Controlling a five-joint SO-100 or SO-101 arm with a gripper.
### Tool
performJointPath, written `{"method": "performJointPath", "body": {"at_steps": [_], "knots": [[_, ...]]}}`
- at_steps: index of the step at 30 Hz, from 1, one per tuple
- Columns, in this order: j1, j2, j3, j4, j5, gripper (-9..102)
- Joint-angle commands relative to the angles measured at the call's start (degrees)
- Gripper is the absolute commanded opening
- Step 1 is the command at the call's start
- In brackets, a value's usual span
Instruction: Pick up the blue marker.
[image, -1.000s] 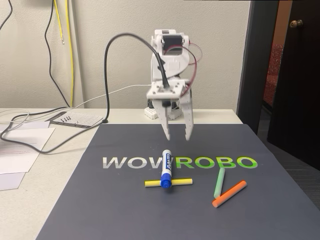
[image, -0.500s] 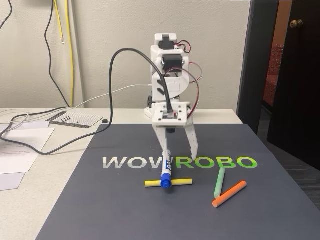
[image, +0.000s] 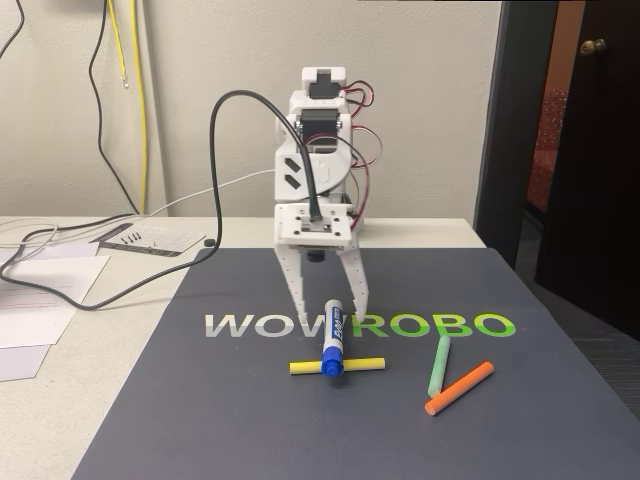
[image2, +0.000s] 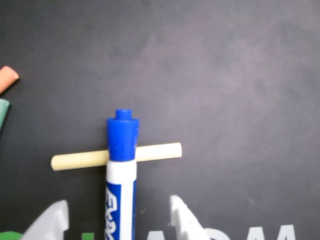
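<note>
- Gripper (image: 328, 313): in the fixed view, at centre frame, pointing down at the dark mat (image: 250, 420); jaws spread apart, nothing between them clamped.
- Fingertips (image2: 181, 210): in the wrist view, they enter from the bottom edge, one on each side of the marker barrel, clear of it.
- Blue marker (image: 333, 338): in the fixed view, lying on the mat just below centre, cap end toward the bottom of the frame, barrel end between the two fingers. In the wrist view (image2: 121, 180) it runs from bottom centre upward, blue cap uppermost.
- Yellow stick (image2: 155, 151): lies crosswise under the marker's cap, touching it; seen at lower centre in the fixed view (image: 365, 364).
- Green stick (image: 439, 364) and orange stick (image: 459, 388): lower right of the fixed view, ends meeting in a V, well apart from the marker.
- Mat lettering "WOWROBO" (image: 440, 325): runs across the middle, passing behind the marker.
- Papers (image: 40, 300) and cables (image: 60, 255): at the left edge, on the table.
</note>
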Motion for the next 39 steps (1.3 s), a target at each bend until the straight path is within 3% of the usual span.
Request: {"method": "performJointPath", "body": {"at_steps": [1, 11, 19, 26, 39], "knots": [[0.35, 0.62, -2.64, -0.97, -0.53, 29], [-0.18, -5.45, -2.55, -2.55, 3.25, 32], [-2.72, -5.71, -2.55, 1.23, 7.38, 31], [-5.54, -5.62, -2.55, 3.25, 10.99, 24], [-7.12, -7.56, -2.55, -1.05, 12.74, 10]]}}
